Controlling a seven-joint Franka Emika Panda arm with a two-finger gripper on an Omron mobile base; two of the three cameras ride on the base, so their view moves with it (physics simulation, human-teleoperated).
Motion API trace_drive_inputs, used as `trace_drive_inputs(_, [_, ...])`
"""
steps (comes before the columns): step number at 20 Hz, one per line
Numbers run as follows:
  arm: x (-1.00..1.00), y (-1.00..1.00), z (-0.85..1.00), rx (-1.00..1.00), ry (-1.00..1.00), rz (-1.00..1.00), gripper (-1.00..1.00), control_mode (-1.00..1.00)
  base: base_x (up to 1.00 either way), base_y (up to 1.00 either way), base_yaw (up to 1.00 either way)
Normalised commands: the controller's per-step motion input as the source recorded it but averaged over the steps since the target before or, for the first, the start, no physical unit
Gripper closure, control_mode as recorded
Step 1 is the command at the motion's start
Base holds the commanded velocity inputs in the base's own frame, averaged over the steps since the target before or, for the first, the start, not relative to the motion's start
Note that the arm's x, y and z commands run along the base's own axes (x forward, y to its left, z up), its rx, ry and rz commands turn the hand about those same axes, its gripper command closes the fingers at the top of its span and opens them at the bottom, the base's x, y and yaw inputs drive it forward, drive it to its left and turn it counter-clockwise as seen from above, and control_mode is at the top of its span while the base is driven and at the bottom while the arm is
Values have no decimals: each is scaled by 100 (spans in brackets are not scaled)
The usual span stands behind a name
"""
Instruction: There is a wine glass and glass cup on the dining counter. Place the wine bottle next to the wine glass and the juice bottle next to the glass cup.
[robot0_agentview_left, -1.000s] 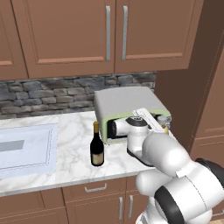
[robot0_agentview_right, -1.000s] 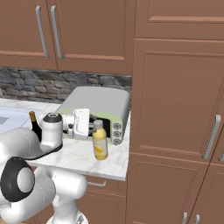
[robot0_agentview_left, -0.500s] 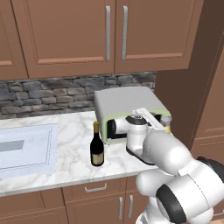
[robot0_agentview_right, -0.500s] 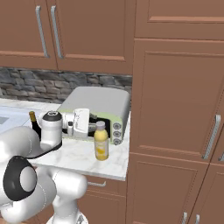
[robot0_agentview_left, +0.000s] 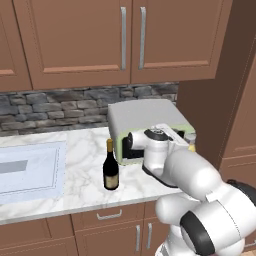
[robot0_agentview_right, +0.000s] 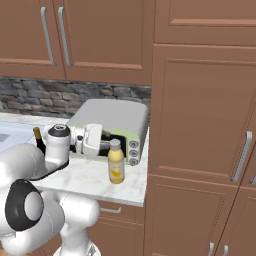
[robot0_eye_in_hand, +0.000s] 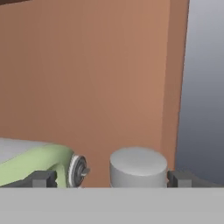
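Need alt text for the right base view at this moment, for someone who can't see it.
A stubby yellow juice bottle stands near the edge of a marble counter, just in front of a pale green toaster oven. The white arm reaches in from the lower left, its gripper level with the bottle's neck and just left of it. The wine bottle peeks out behind the arm.

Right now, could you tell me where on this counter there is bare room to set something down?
Bare marble lies between the sink and the wine bottle, and along the counter front left of the juice bottle. It is crowded on the right: the toaster oven, the juice bottle and the gripper sit close together.
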Motion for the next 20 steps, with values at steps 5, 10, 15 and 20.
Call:
trace_drive_inputs(5, [-26,0,-24,0,-9,0,-100,-100,0,0,0])
trace_drive_inputs(10, [-8,-3,-21,0,-9,0,-100,-100,0,0,0])
trace_drive_inputs(15, [1,-16,-4,0,0,0,-100,-100,0,0,0])
trace_drive_inputs(20, [0,-6,4,0,1,0,-100,-100,0,0,0])
